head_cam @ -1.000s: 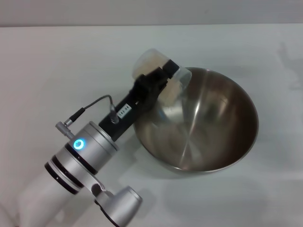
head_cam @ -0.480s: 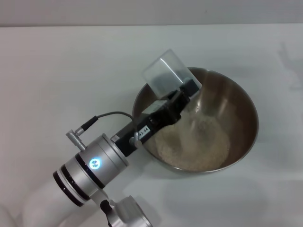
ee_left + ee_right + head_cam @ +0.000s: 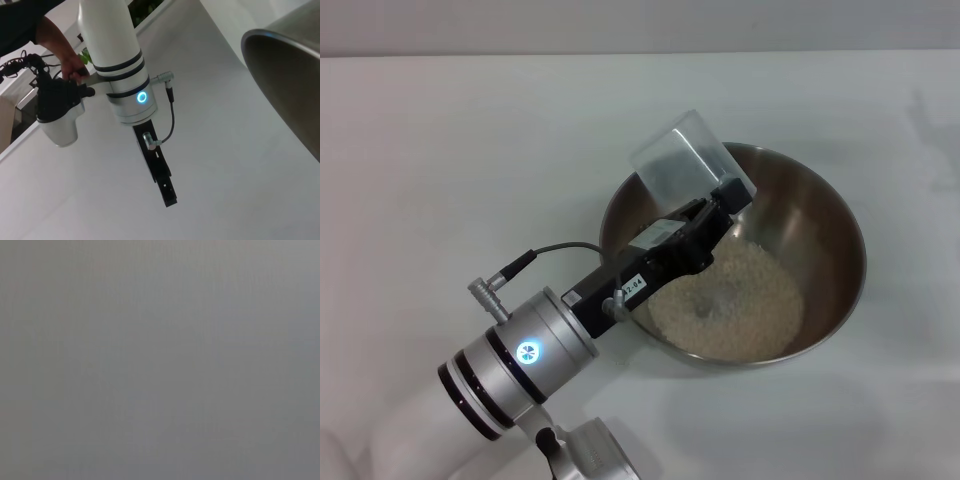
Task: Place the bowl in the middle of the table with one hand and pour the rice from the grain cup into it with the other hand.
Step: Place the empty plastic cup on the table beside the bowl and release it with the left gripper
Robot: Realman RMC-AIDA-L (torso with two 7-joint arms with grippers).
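**Cup inverted over bowl; rice delivered**

Bench: plain white, carrying the bowl only.

Bowl: steel, standing upright toward the right of the head view. Its outer wall also shows in the left wrist view.

Rice: a pale heap on the bowl floor.

Left gripper: closed on the cup, reaching in over the bowl's near-left rim.

Cup: clear, tipped past level and appearing empty. Its base points up and away over the far-left rim and its mouth faces down into the bowl. Its long axis runs roughly across the forearm, so the cup lies off to one side of the gripper.

Judgement: pouring looks finished. The next move depends on rolling the wrist back and lifting clear of the rim.

Right gripper: visible in the left wrist view, its own wrist view being blank grey.
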